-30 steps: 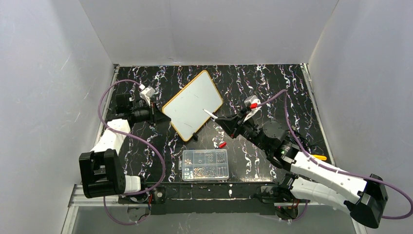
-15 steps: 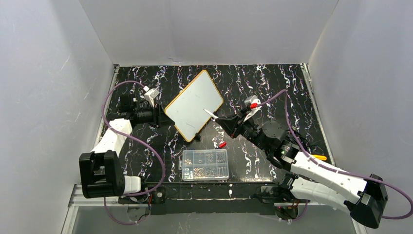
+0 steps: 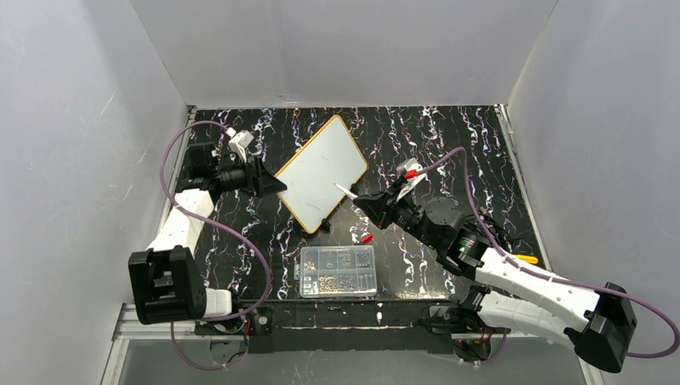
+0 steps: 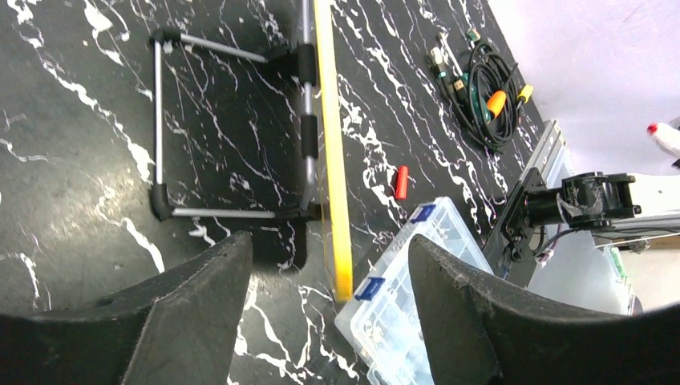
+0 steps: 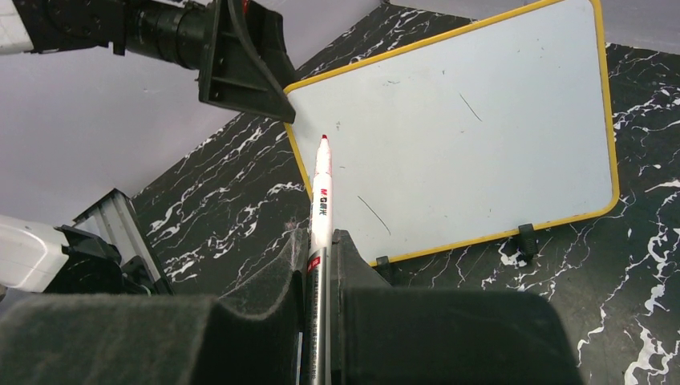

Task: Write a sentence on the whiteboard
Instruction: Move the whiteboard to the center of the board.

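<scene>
The whiteboard stands tilted on its wire stand mid-table, yellow rim edge-on in the left wrist view. Its face carries only a few faint thin strokes; no sentence is visible. My left gripper is open, its jaws straddling the board's near-left corner without touching it. My right gripper is shut on a white marker with a red tip. The tip points at the board's lower left area; I cannot tell whether it touches.
A clear compartment box lies near the front edge, with a red cap just behind it. Coiled cables and an orange item lie at the right. White walls enclose the table.
My left gripper has opened, letting go of the board's left corner, and has drawn slightly back. The board shifted a little to the right. The right gripper keeps the marker nearly still.
</scene>
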Controlling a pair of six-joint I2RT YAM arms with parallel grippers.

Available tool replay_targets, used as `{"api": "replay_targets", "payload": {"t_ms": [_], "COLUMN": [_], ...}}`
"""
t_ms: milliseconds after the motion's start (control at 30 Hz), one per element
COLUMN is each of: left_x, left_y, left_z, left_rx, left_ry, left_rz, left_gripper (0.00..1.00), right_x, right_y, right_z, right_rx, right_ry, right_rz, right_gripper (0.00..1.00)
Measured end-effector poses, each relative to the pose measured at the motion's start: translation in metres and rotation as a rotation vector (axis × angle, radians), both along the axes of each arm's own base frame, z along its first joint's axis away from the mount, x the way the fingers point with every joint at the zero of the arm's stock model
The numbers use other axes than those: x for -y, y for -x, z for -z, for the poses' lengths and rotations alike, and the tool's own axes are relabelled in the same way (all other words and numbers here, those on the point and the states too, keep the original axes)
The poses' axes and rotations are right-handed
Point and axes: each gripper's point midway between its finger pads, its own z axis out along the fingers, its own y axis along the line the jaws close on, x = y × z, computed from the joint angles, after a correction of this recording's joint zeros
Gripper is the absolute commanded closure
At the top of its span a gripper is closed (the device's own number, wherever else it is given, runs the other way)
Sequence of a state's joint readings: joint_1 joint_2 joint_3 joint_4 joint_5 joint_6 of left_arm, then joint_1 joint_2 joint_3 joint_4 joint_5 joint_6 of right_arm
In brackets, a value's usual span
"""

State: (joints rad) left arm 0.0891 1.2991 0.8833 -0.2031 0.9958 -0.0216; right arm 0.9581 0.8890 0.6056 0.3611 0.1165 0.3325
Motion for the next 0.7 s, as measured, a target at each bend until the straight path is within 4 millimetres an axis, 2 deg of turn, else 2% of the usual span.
{"api": "replay_targets", "payload": {"t_ms": [200, 333, 367, 500, 567, 633, 700], "left_x": [0.002, 0.003, 0.004, 0.009, 0.014, 0.016, 0.015], "left_y": [-0.024, -0.030, -0.030, -0.029, -0.025, -0.022, -0.023], "left_z": [-0.008, -0.010, -0.010, -0.007, -0.005, -0.003, 0.000], "left_rx": [-0.005, -0.005, -0.010, -0.030, -0.037, -0.043, -0.042], "left_ry": [0.034, 0.046, 0.051, 0.052, 0.048, 0.043, 0.027], "left_rz": [0.026, 0.036, 0.039, 0.062, 0.082, 0.093, 0.087], "left_gripper": [0.40, 0.49, 0.53, 0.81, 0.92, 1.00, 1.00], "right_x": [-0.003, -0.004, -0.004, -0.004, -0.004, -0.004, -0.004], "right_y": [-0.002, -0.002, -0.003, -0.003, -0.003, -0.003, -0.003], "right_z": [0.007, 0.010, 0.011, 0.014, 0.014, 0.015, 0.015], "right_rx": [-0.013, -0.018, -0.020, -0.026, -0.027, -0.028, -0.029], "right_ry": [0.017, 0.024, 0.026, 0.034, 0.035, 0.037, 0.037], "right_rz": [0.000, 0.000, 0.000, 0.000, 0.000, 0.000, 0.001], "right_gripper": [0.99, 0.99, 0.99, 0.99, 0.99, 0.99, 0.99]}}
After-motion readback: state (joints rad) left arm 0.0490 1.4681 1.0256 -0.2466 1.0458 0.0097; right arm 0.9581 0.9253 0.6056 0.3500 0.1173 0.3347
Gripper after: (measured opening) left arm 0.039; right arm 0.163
